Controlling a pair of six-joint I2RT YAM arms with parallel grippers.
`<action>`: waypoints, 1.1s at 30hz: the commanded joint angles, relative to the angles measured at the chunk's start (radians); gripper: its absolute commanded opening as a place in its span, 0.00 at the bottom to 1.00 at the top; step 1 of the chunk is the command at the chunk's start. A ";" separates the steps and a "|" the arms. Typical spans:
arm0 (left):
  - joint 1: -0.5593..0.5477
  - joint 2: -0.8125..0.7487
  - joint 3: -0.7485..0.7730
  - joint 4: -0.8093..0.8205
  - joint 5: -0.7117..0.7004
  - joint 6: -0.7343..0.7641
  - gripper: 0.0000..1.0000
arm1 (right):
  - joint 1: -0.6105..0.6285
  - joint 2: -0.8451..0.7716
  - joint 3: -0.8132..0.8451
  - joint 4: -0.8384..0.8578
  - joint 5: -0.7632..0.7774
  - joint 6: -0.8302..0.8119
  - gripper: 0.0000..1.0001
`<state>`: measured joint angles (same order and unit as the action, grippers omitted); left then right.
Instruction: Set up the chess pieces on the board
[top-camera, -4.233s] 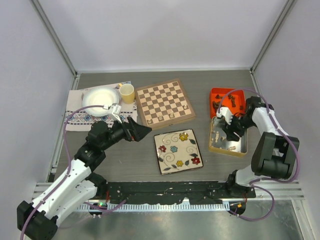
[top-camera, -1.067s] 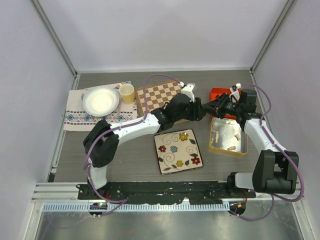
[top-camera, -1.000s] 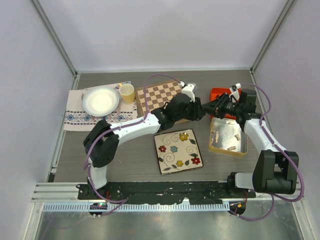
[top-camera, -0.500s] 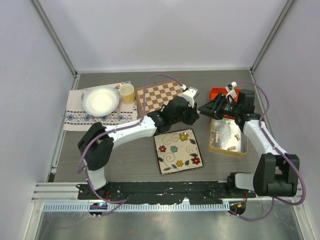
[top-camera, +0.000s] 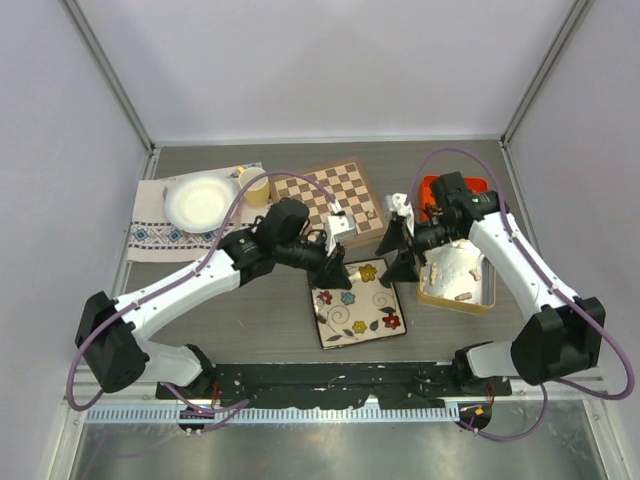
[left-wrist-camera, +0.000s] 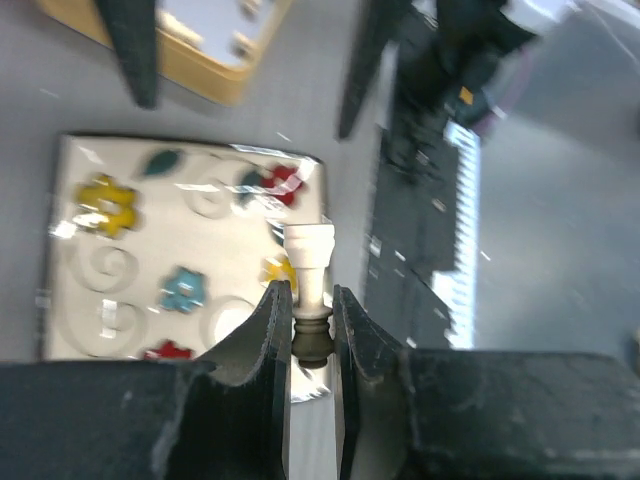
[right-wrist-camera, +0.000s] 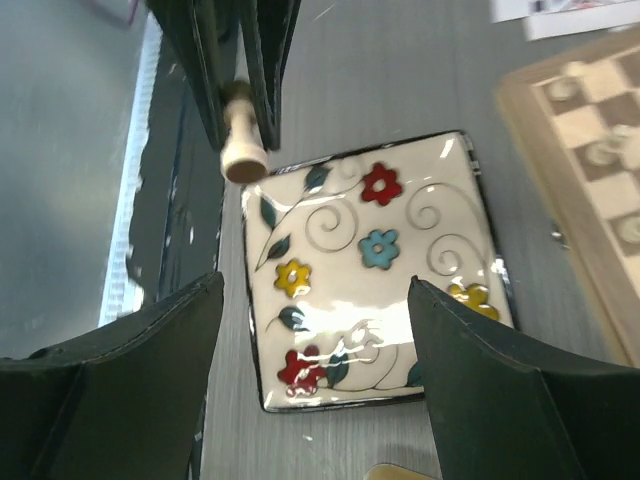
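Left gripper (left-wrist-camera: 310, 300): clamped on one pale chess piece (left-wrist-camera: 308, 262), held over the floral plate (left-wrist-camera: 150, 250); you see the piece in the wrist views and from above. Right gripper (right-wrist-camera: 315, 290): fingers wide apart, holding nothing. Board (top-camera: 345, 185): far middle of the tabletop, shown whole only from above.

Lab robot cell: white panel walls (top-camera: 330, 60), aluminium frame (top-camera: 108, 75), grey tabletop (top-camera: 250, 320).

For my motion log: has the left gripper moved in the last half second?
Yes. The left gripper moved left and nearer, from the board's right edge to the floral plate's far-left corner.
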<state>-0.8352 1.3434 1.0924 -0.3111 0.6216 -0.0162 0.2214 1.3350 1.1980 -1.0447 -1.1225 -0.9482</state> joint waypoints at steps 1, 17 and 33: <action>-0.001 -0.003 -0.026 -0.186 0.270 0.022 0.00 | 0.071 0.046 0.009 -0.291 0.001 -0.541 0.79; -0.001 -0.027 -0.157 0.131 0.227 -0.217 0.00 | 0.292 0.055 -0.086 -0.029 -0.086 -0.264 0.64; -0.002 -0.036 -0.183 0.201 0.122 -0.265 0.00 | 0.300 0.056 -0.078 0.038 -0.146 -0.129 0.46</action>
<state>-0.8356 1.3300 0.9100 -0.1677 0.7773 -0.2649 0.5076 1.4235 1.1088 -1.0531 -1.2289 -1.1259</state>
